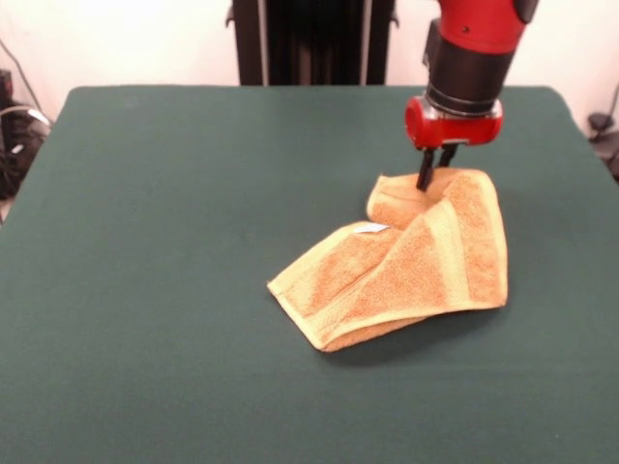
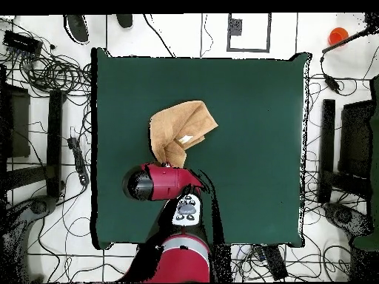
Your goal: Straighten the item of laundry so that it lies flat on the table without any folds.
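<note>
The orange-tan towel (image 1: 406,261) lies folded over itself right of the middle of the dark green table (image 1: 174,213). One flap crosses over another, and a tiny white tag (image 1: 372,228) shows at the fold. My gripper (image 1: 434,174) comes down from above onto the towel's far edge, shut on the cloth there. In the overhead view the towel (image 2: 181,127) lies left of the table's (image 2: 252,148) centre. The red arm (image 2: 159,183) covers its near corner and hides the gripper.
Wide green tabletop surrounds the towel on all sides. The black pedestal (image 1: 309,39) stands behind the far edge. Cables and equipment (image 2: 44,74) lie on the floor around the table.
</note>
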